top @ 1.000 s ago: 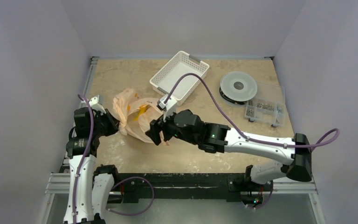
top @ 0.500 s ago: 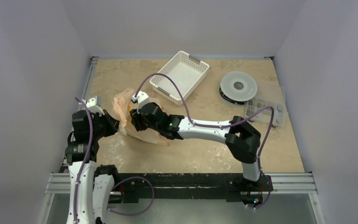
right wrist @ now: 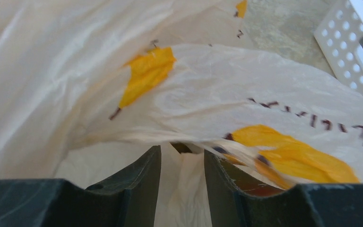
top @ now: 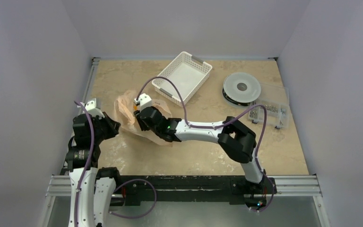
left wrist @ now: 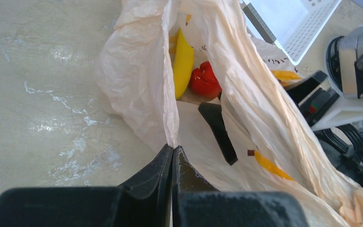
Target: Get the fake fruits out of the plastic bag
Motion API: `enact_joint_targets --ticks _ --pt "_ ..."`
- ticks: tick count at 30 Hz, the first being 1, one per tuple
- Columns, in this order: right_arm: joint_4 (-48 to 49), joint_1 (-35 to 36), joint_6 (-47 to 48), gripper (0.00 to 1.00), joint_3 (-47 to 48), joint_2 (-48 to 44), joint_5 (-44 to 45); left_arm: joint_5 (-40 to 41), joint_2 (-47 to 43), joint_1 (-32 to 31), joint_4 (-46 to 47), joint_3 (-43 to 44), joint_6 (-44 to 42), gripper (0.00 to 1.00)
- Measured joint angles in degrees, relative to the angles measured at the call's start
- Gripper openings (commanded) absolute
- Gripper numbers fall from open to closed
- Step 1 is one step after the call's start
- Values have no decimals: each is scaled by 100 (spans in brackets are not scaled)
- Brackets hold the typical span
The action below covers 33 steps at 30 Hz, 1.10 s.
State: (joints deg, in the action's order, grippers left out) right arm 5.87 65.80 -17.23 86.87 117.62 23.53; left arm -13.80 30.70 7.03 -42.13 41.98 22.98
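Observation:
The pale-orange plastic bag (top: 125, 109) lies at the left of the table with its mouth held open. My left gripper (top: 112, 126) is shut on the bag's near edge (left wrist: 172, 142). In the left wrist view a yellow fruit (left wrist: 183, 64) and a red-orange fruit (left wrist: 205, 81) lie deep inside the bag (left wrist: 137, 80), with one of my right gripper's black fingers (left wrist: 220, 133) just short of them. My right gripper (top: 140, 121) is partly closed inside the bag (right wrist: 75, 94), with bag film draped over its tips (right wrist: 182, 153). The brown-maroon fruit is not clearly in view.
A white perforated basket (top: 182, 78) stands behind the bag, and shows in the left wrist view (left wrist: 293, 19) and the right wrist view (right wrist: 354, 42). A grey spool (top: 241, 88) and a clear parts box (top: 268, 113) sit at the back right.
My right arm has swung left and lowered its gripper into the bag's mouth. My left gripper kept its hold on the edge and drew slightly back.

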Motion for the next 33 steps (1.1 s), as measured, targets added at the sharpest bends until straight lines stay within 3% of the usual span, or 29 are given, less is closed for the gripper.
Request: enact_joint_targets --ticks 10,18,20,23,25,33 --pt "-7 70 -662 37 -1794 -1163 138 186 11 -9 -48 0 20 0" --pt "557 518 -1106 37 -2673 -940 243 269 433 -295 -225 0 28 1" --pt "719 535 -1211 38 -2771 -809 219 267 586 -372 -271 0 26 17" --pt "796 511 -1266 38 -2802 -717 98 225 822 -455 -284 0 31 59" --pt "787 501 -1270 39 -2811 -780 0 142 986 -501 -271 0 50 78" --pt "595 439 -1259 46 -2830 -2046 -273 -577 1744 -603 -111 -68 662 88"
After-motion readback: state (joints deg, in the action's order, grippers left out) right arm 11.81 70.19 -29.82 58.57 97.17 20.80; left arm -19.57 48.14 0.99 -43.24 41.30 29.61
